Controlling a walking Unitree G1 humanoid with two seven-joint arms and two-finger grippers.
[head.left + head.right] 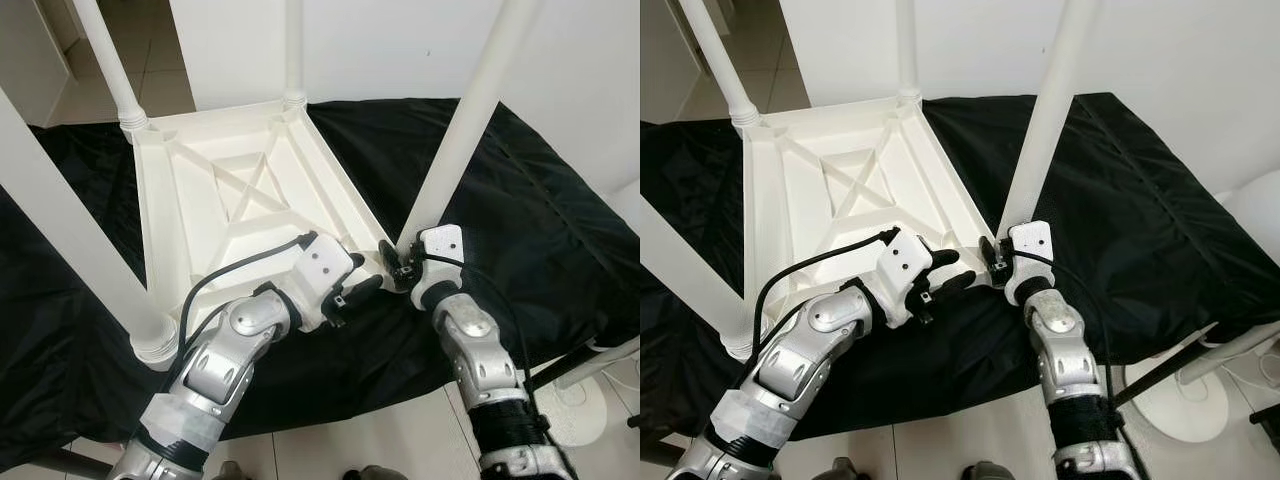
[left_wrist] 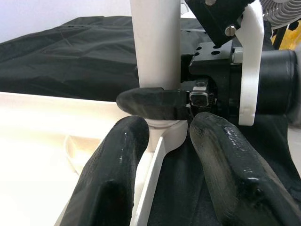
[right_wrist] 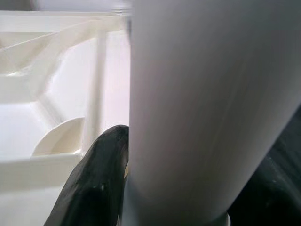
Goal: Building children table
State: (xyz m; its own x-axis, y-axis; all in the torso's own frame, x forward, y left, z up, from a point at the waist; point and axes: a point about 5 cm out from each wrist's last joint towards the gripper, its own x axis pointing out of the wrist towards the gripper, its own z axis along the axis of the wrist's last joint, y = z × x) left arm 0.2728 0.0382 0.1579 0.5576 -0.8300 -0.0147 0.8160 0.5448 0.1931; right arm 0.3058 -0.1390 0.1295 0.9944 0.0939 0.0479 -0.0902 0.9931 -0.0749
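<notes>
The upturned white plastic children's table (image 1: 240, 190) lies on a black cloth (image 1: 520, 210). The right gripper (image 1: 392, 262) is clenched around the base of the near-corner white round leg (image 1: 462, 130). The left gripper (image 1: 352, 292) hovers released just beside that corner, straddling the table's rim.

Even, bright indoor light falls from above, with soft shadows only. In both eye views the white table (image 1: 240, 190) is nearly washed out toward 9 o'clock, while the black cloth (image 1: 520, 210) shows a faint sheen at 3 o'clock. Straight legs bow near the edges. In the right wrist view the close leg (image 3: 211, 108) is blurred.
</notes>
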